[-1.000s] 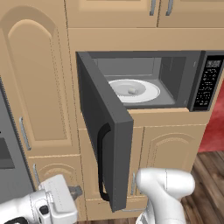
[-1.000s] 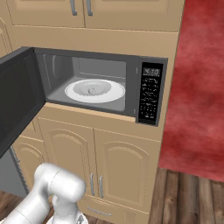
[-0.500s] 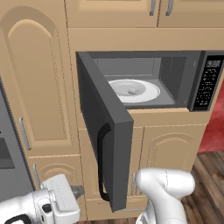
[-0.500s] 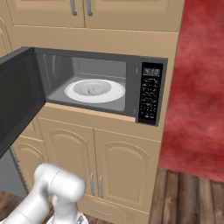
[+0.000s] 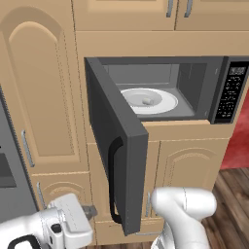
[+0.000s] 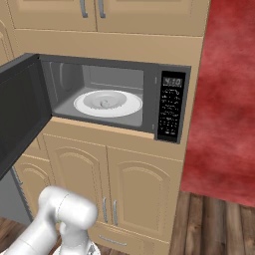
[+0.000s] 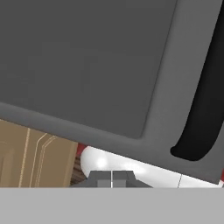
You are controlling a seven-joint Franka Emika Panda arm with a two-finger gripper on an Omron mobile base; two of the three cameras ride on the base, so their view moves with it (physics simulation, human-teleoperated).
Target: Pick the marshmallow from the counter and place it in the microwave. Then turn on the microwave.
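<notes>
Marshmallow (image 5: pixel 147 100) sits on the microwave (image 5: pixel 204 92) plate (image 5: pixel 165 102); hand view shows end effector (image 7: pixel 112 178) closed, empty.

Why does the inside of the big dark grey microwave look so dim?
Left base view: the open dark grey microwave shades its cavity, and the white round plate is the brightest part. Right base view: the same, with no glare. Hand view: flat grey door, sharp.

marshmallow (image 5: pixel 146 100) on plate (image 5: pixel 163 103), inside microwave (image 5: pixel 220 73)
</notes>
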